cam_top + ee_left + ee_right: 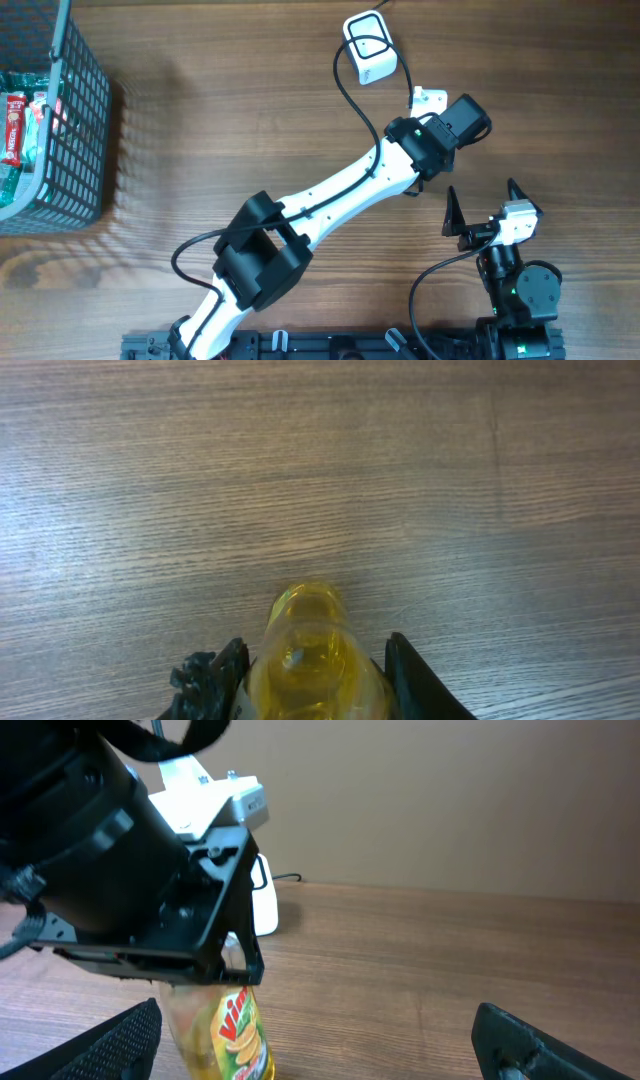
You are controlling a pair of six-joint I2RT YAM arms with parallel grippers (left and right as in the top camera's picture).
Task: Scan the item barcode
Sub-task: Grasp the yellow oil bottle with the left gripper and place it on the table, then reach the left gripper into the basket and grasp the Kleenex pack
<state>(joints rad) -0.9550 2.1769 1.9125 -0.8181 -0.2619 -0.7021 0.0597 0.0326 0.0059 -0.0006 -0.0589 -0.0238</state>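
Yellow bottle [236,1040] pinched between the fingers of the left tool [315,680], right of the bench's [320,460] middle.

At the far left a dark wire basket [88,110] runs off the frame edge, and the packets [15,125] in it are too small to read. A white scanner [368,45] sits at the top of the overhead view, near the left tool, whose arm hides the bottle entirely from above. The right wrist view shows only part of the bottle's label, reading "Vim" over a lemon picture; its lower end is cut off, so I cannot tell whether it touches the bench. The right tool [484,203] stands spread wide, apart from everything. Brown wood-grain bench, with a plain beige wall behind.
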